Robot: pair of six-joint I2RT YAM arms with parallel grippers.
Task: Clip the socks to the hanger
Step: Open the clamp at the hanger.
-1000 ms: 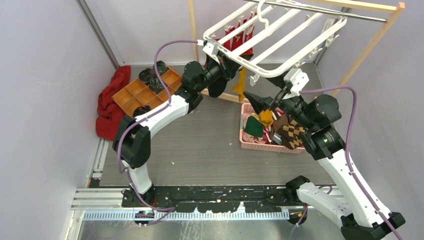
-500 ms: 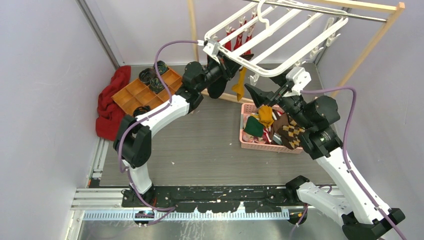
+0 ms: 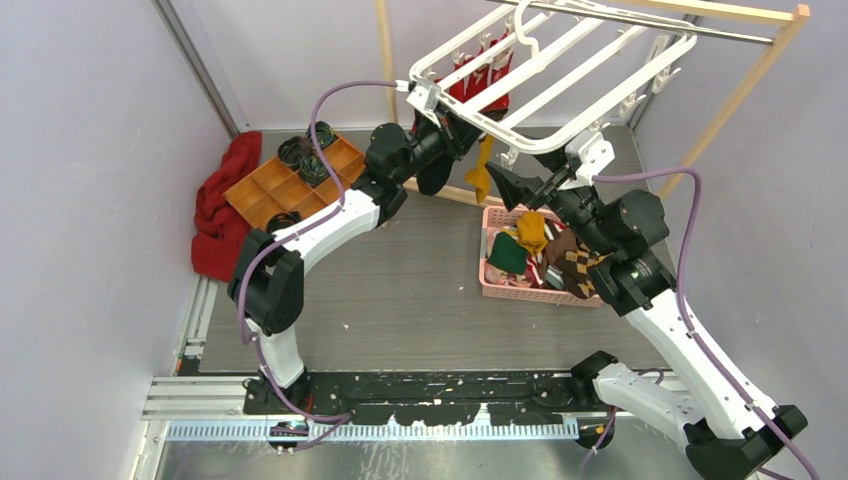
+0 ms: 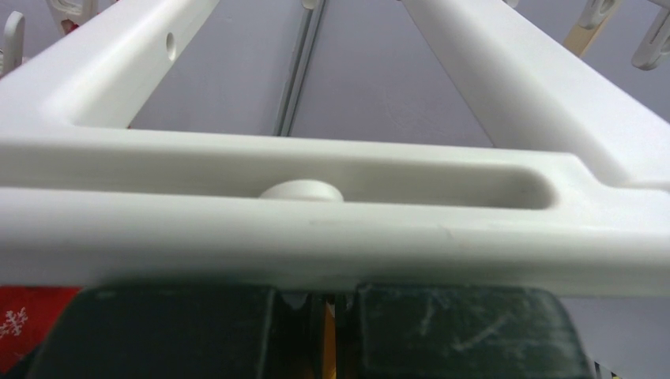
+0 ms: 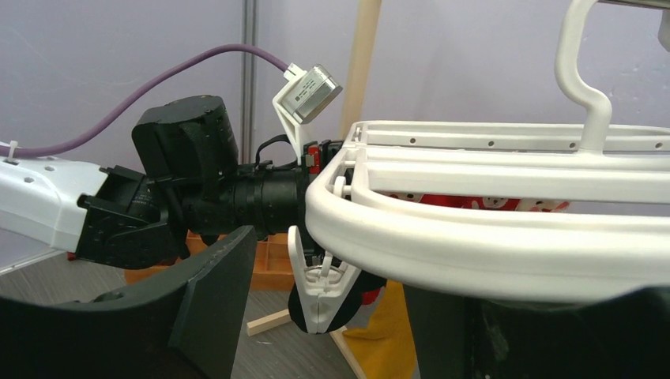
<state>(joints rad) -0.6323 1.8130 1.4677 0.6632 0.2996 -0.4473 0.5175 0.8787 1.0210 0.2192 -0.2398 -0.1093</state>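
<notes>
Jaws on the right gripper (image 3: pixel 520 186) stand wide and empty, straddling the hanger (image 5: pixel 490 237) rim and a dangling clip (image 5: pixel 320 294) at upper centre. The left gripper (image 3: pixel 455 135) is closed tight at the hanger's corner. Socks (image 3: pixel 532 232) lie in the pink basket (image 3: pixel 520 292) just below. I'd judge that clip needs pinching open next.

2 white arms (image 3: pixel 320 228), black joints (image 3: pixel 268 292), purple cables (image 3: pixel 345 88)

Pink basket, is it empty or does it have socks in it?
Not empty. The basket holds a pile of socks: green, mustard and brown argyle show in the top view.
</notes>
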